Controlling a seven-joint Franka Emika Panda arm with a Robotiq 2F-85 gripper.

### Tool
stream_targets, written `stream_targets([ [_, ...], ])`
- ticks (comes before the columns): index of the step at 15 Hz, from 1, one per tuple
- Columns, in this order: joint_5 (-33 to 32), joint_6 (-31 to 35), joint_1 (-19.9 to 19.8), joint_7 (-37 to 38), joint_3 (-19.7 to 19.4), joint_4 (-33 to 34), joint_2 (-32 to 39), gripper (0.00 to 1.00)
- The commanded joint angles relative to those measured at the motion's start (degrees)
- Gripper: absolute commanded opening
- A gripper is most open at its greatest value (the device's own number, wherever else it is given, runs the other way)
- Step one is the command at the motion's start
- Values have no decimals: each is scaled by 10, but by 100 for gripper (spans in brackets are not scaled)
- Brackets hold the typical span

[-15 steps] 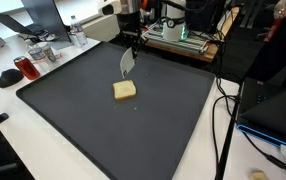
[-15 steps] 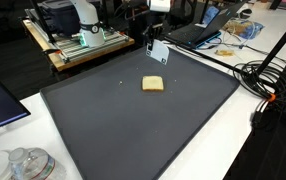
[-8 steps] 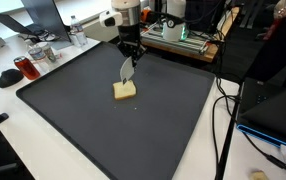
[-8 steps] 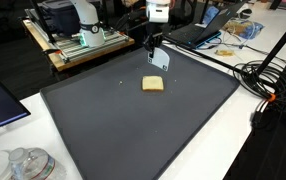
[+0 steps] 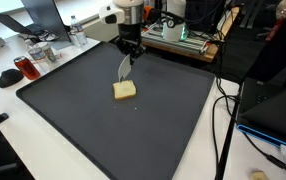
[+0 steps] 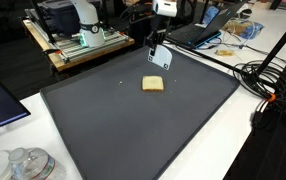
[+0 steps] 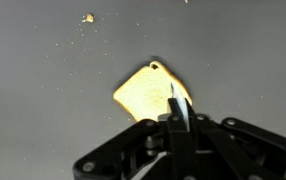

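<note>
The gripper (image 5: 130, 52) hung with jaws pinching a thin flat blade (image 5: 126, 68). In an exterior view, a yellow chunk (image 5: 124, 90) lay at six o'clock from it on the dark mat (image 5: 73, 110).

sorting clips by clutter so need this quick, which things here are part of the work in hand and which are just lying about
In hand:
- tool, shut on a flat blade
- yellow slice, lying on the dark mat near the blade

Lying about:
- red container
- laptop
- cables
- crumb
</note>
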Motion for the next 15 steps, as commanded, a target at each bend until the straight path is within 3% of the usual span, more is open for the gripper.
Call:
stream_targets([
  [1,-52,-53,33,69,6,49,21,1],
  [7,-123,-91,97,188,20,106,63,1],
  [15,-215,-112,164,319,10,168,130,1],
])
